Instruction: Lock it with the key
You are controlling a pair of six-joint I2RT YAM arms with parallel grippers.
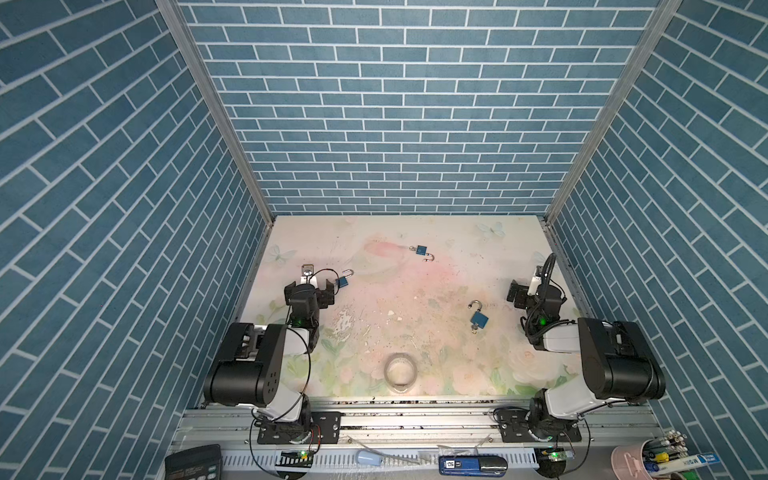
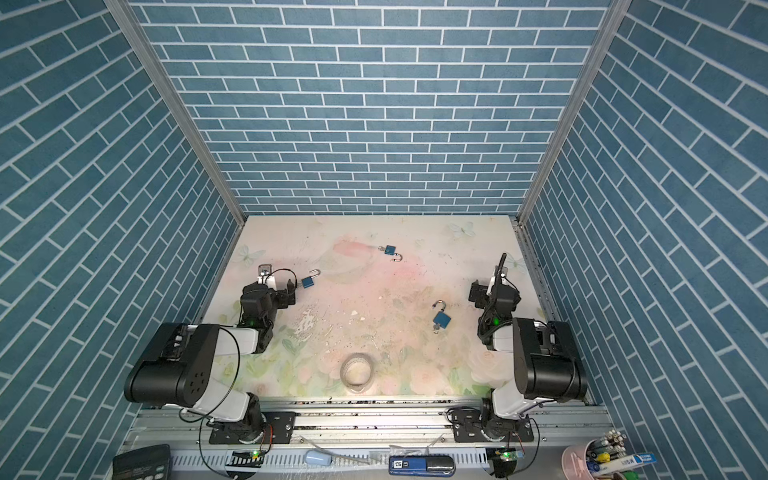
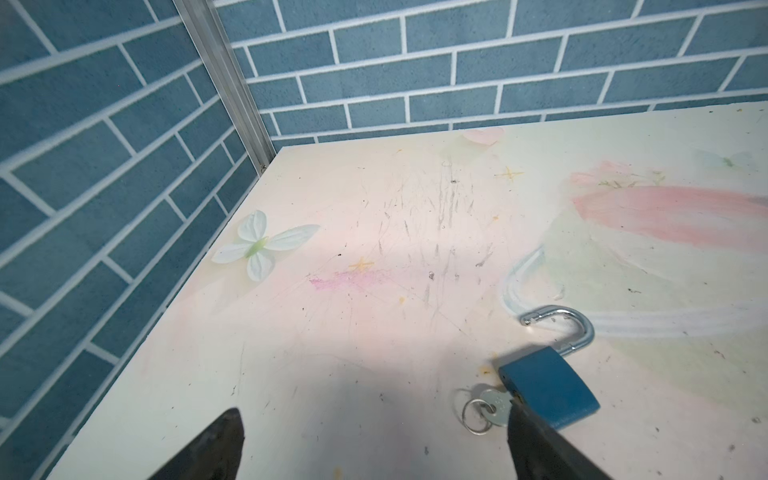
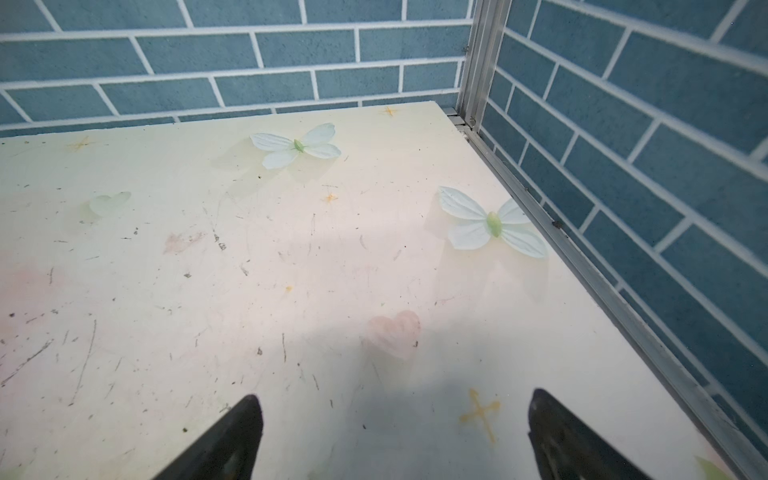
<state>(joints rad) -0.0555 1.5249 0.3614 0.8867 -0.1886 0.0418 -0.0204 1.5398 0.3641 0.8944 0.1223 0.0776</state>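
Your left gripper [image 3: 374, 409] has its jaws spread wide with only bare table [image 3: 374, 232] between them. In the left wrist view, one of its fingers [image 3: 536, 440] overlaps the edge of the left padlock [image 3: 548, 388]; you cannot tell whether they touch. That blue padlock lies flat just right of the gripper, its shackle [image 3: 577, 328] swung open and its key [image 3: 496, 405] in the keyhole end, with a ring on it.

Your right gripper [image 4: 395, 395] is also spread wide and holds nothing, poised over the table near the right wall.

In both top views the left padlock [image 1: 343, 281] [image 2: 308, 282] sits on the left side of the table. A far padlock [image 1: 421, 250] [image 2: 390, 250] lies near the middle toward the back wall. A right padlock [image 1: 479, 319] [image 2: 441, 319] lies left of the right gripper. All three show open shackles.

A tape roll [image 1: 401, 371] [image 2: 356, 372] rests at the near edge, between the two arm bases.
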